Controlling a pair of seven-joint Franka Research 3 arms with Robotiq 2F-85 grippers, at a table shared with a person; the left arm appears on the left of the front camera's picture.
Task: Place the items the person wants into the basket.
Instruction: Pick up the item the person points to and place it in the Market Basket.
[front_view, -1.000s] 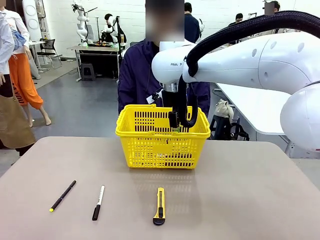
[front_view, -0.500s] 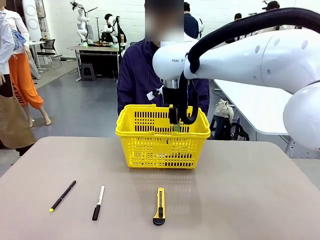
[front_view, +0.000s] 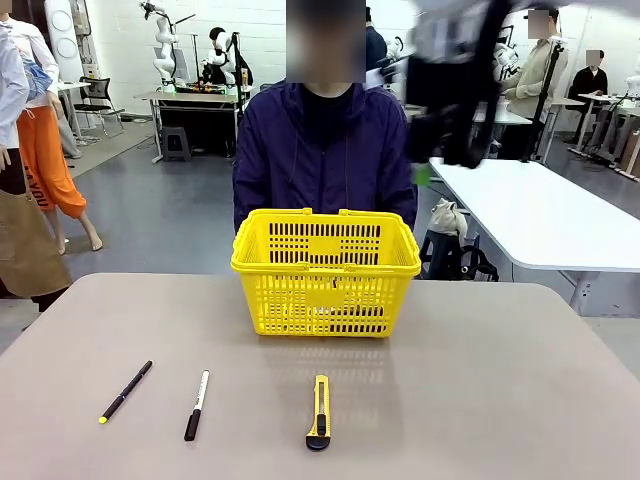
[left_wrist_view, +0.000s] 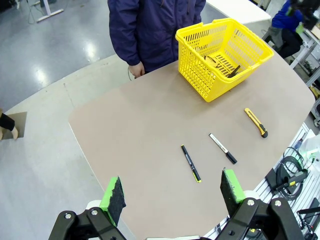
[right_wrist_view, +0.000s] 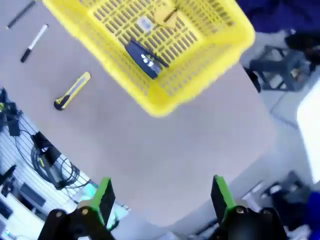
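Yellow shopping basket (front_view: 325, 300) standing upright on the table (front_view: 480, 380), at its far side directly in front of the person (front_view: 325, 150) in the purple jacket. On its floor lie a black stapler (right_wrist_view: 144, 60) and, near one end wall, a round yellow tape measure (right_wrist_view: 165, 16); the two are apart. The yellow-and-black utility knife (front_view: 318, 411) lies on the table nearer the robot, well apart from the basket. To its left lie a white-and-black marker (front_view: 197, 404) and, farther left, a black pen (front_view: 126, 390) with a yellow tip. The right gripper (right_wrist_view: 162, 196) hangs high above the table beside the basket, its green pads spread wide and empty; the front view shows it blurred. The left gripper (left_wrist_view: 172, 189) is likewise wide apart, holding nothing, high above the table's left edge.
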